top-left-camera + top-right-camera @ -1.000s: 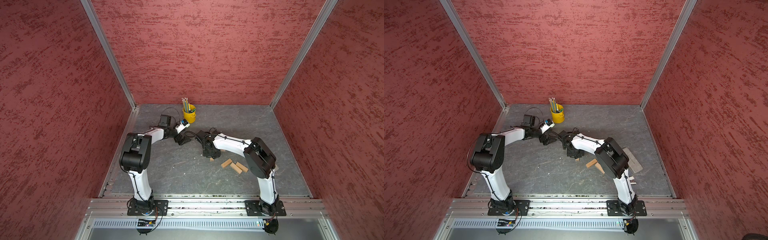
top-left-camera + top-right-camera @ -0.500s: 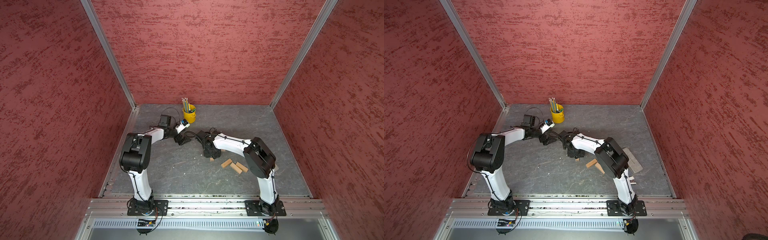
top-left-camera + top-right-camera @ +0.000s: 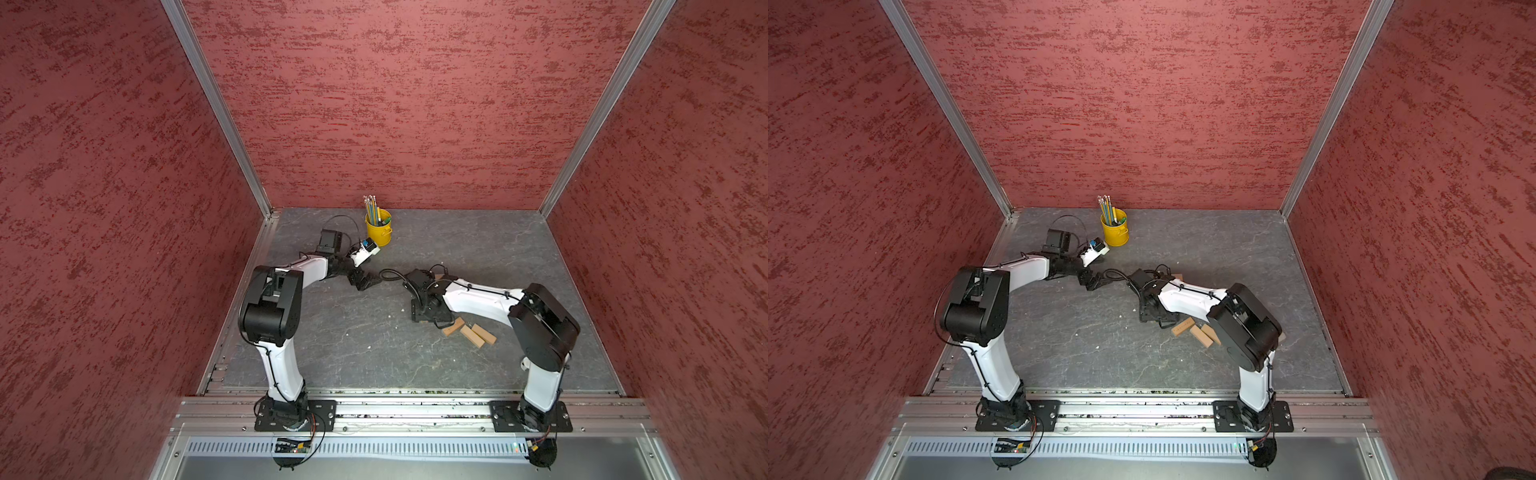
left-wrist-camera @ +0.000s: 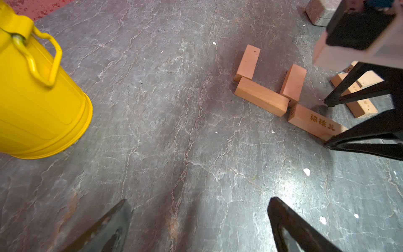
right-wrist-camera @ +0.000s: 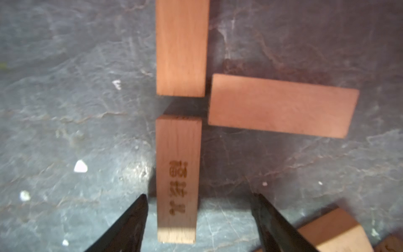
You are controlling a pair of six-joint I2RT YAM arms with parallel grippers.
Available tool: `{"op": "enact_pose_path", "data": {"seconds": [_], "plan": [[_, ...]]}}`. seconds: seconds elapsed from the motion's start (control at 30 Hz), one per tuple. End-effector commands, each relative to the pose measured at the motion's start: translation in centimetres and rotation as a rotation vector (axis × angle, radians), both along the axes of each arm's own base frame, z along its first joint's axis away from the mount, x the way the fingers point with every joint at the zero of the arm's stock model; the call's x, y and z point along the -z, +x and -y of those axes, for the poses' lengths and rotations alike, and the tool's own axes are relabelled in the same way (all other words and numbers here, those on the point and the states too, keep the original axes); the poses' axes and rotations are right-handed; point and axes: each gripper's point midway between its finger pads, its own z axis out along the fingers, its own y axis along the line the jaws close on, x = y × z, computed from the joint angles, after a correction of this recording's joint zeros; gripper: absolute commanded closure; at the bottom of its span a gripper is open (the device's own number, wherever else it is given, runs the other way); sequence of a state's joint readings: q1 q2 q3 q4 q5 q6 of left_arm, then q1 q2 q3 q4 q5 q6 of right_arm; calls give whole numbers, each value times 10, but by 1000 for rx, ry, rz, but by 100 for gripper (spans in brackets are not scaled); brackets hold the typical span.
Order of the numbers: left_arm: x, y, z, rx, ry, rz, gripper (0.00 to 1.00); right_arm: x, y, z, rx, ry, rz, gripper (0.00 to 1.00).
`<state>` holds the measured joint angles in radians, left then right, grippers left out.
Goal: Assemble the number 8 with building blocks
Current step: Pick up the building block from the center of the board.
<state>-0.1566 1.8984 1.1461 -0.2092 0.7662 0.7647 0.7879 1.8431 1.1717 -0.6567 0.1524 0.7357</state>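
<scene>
I count four of seven building blocks laid as half the number 8, three spares beside it right of centre in a top view; right gripper open astride the lettered block, left gripper open, empty.

Counted seven building blocks in all: four showed grouped together in the left wrist view, and three loose blocks lay bunched in both top views. There was also one yellow bucket, some pencils too fine to count, one grey slab and two robot arms.
</scene>
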Motion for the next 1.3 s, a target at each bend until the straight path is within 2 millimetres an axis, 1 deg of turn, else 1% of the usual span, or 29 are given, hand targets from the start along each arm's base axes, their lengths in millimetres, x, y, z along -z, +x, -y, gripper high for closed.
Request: {"op": "enact_pose_path", "data": {"seconds": [0.0,0.07,0.1,0.13,0.2,0.27,0.3,0.33,0.37,0.43,0.47,0.5,0.53,0.6,0.63,0.7,0.73,0.77,0.8,0.87,0.93,1.0,1.07,1.13,1.23,1.27], "plan": [[-7,-4,2,17,-16,16,1,-23,22,-23,-15,120,107,17],[-7,-4,2,17,-16,17,1,-26,24,-25,-20,136,126,11],[-7,-4,2,17,-16,16,1,-29,25,-27,-30,149,135,3],[-7,-3,2,16,-17,17,1,-31,25,-28,-33,157,145,1],[-7,-3,2,15,-17,15,1,-37,25,-29,-52,178,162,1],[-7,-3,2,15,-17,16,1,-45,24,-22,-44,172,180,1],[-7,-3,2,15,-17,12,1,-49,22,-11,-23,158,182,1],[-6,-3,2,15,-15,13,1,-57,20,4,34,141,186,1],[-6,-3,3,15,-13,12,1,-64,17,17,87,146,183,5],[-4,-3,4,15,-4,7,1,-81,5,40,246,248,159,14],[-2,-3,5,17,7,7,1,-90,-2,46,326,318,156,21],[1,-4,6,21,27,7,1,-94,-12,47,394,401,126,26],[4,-4,8,24,42,3,1,-98,-22,44,436,477,79,28],[7,-3,9,23,56,-4,1,-103,-37,45,488,526,-1,27],[7,-3,10,24,59,-6,1,-105,-39,45,502,550,-34,27],[7,-3,10,24,62,1,1,-113,-32,39,506,600,-43,27],[8,-4,10,25,63,1,1,-113,-29,34,502,630,-62,27],[8,-4,10,25,66,5,1,-107,-29,26,489,662,-104,28],[8,-4,10,25,67,8,1,-96,-32,23,496,651,-154,31],[8,-4,10,24,66,7,0,-75,-42,24,519,595,-245,36],[8,-4,10,24,62,5,1,-64,-48,28,551,563,-298,39],[6,-4,9,24,50,4,1,-60,-49,34,588,554,-320,46],[4,-3,8,23,39,3,1,-57,-48,42,629,540,-334,46],[1,-3,7,23,28,2,1,-55,-50,53,676,504,-350,48],[0,-2,6,21,17,-4,1,-55,-49,62,714,474,-363,48],[-1,-2,5,21,13,-9,1,-51,-49,64,720,458,-377,48]]}}
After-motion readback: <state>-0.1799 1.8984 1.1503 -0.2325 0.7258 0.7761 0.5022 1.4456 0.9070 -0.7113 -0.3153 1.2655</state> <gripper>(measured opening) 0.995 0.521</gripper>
